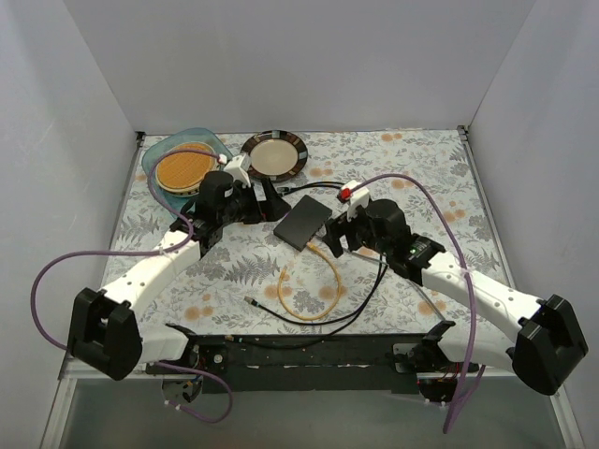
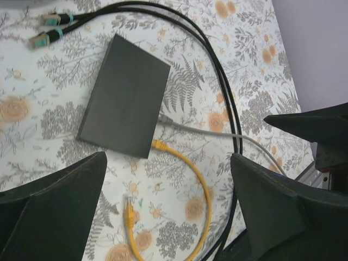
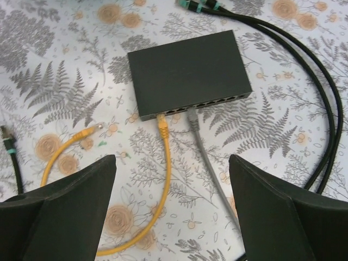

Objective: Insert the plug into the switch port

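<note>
Plug [image 3: 161,122] on the yellow cable [image 3: 165,174] is seated in the switch port [image 3: 160,113], at the left end of the socket row on the dark box [image 3: 187,70] (grey cable [image 3: 204,152] is in a port just beside it). Right gripper [image 3: 172,157] hovers near the box, fingers spread wide and holding nothing. Left gripper [image 2: 168,156] is also wide apart and empty. The yellow cable's other end lies loose on the table.

The plug [image 3: 161,122] on the yellow cable [image 3: 163,185] is sitting in a port [image 3: 161,112] near the left end of the dark box [image 3: 190,70], just beside a grey cable [image 3: 204,152]. The right gripper [image 3: 173,179] is hanging over the flowered tabletop [image 3: 65,81], with its jaws standing wide apart and gripping nothing.
</note>
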`<state>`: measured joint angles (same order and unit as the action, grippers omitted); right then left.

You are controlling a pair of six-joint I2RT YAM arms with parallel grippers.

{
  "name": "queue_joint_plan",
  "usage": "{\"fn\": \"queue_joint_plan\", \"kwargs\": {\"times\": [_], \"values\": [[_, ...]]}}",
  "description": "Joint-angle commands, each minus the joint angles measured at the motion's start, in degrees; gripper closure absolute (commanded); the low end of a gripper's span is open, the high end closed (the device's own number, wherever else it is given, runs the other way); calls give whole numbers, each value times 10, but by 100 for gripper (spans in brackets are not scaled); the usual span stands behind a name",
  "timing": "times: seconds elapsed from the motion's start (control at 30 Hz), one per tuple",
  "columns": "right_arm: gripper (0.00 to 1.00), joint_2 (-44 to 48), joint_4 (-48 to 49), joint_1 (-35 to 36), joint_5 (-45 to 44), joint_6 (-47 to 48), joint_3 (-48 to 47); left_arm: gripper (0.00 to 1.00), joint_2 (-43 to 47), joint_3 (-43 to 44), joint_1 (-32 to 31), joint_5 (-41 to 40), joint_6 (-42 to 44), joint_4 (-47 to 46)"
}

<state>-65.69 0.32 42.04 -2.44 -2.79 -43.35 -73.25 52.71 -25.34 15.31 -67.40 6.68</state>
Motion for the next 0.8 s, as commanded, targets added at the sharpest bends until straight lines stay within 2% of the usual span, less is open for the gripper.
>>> {"fn": "queue_joint_plan", "kwargs": {"times": [0.0,0.17,0.3,0.43,0.77], "values": [[10,32,-35,51,-22,-6,5,2,71,-41,0,-5,-12,54],[11,9,-49,147,-98,-11,-12,2,115,-43,0,-42,-8,96],[8,-39,-47,203,-133,-13,-42,2,114,-21,1,-52,-3,120],[9,-87,-21,261,-148,-16,-75,2,109,-4,1,-58,-10,139],[31,-265,58,351,-155,-30,-147,2,82,30,11,-207,-61,258]]}}
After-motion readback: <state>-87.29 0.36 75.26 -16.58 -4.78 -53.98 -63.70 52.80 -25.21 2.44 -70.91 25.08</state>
